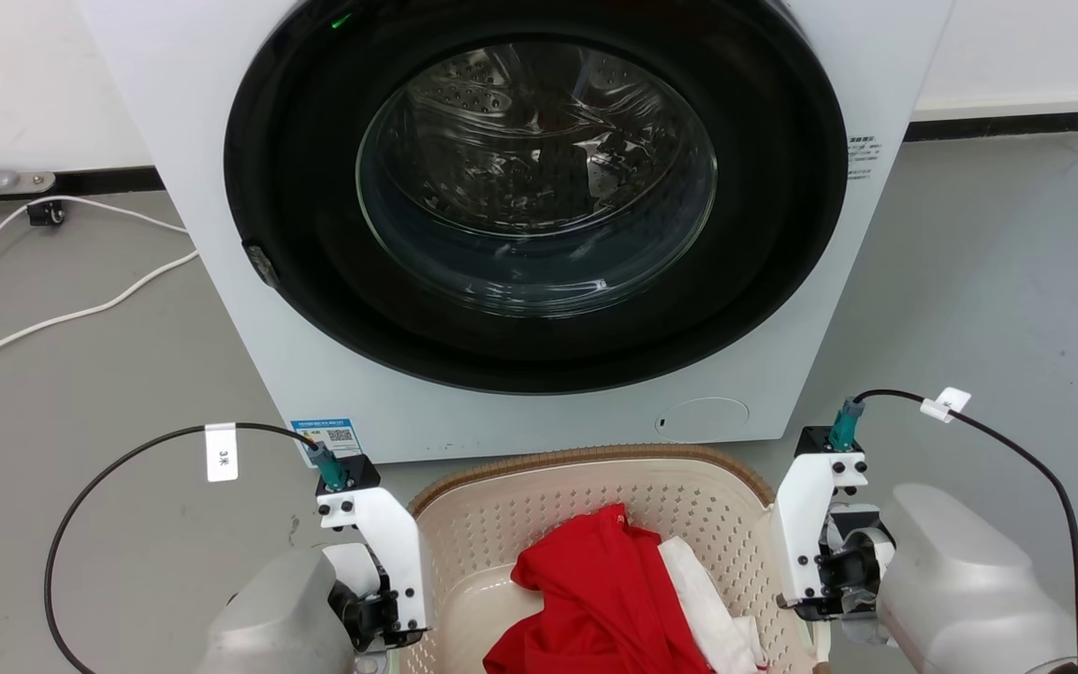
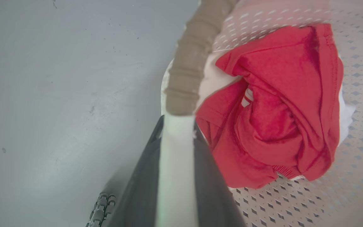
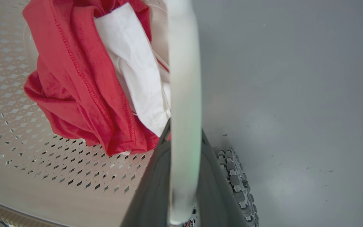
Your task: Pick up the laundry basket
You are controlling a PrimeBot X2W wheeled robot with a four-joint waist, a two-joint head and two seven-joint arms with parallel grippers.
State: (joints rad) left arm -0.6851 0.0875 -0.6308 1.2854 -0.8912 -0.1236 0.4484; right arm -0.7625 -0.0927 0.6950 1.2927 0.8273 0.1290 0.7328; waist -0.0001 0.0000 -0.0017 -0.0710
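The left gripper (image 2: 177, 132) has its two dark fingers (image 2: 143, 189) pressed on the left handle (image 2: 175, 170) of the laundry basket (image 1: 520, 524). The white handle passes straight between them. The right gripper (image 3: 184, 134) pinches the right handle (image 3: 183, 78) in the same way, with one finger on each side. So the basket sits between the two pairs of jaws, gripped at both sides.

Just inward of each pair of jaws, a crumpled red garment (image 2: 273, 104) lies on the perforated bottom of the basket. A white cloth (image 3: 134, 63) lies against it on the side of the right jaws. The right wrist view shows this cloth plainly, while the left wrist view gives just a small white edge behind the red. In the left wrist view the brown rim (image 2: 191, 60) goes on beyond the fingertips from where the handle ends.

The opening of the basket faces up. Its rounded far end points away from the jaws, toward the washing machine (image 1: 539, 421), and is near it. The near end is cut by the edge of the head view, so I cannot tell which way the long axis runs.

Beyond the basket, the head view adds the round glass door (image 1: 539, 178) of the machine. White cables (image 1: 80, 309) lie on the grey floor (image 1: 969, 281), well apart from the left jaws and on their outer side.
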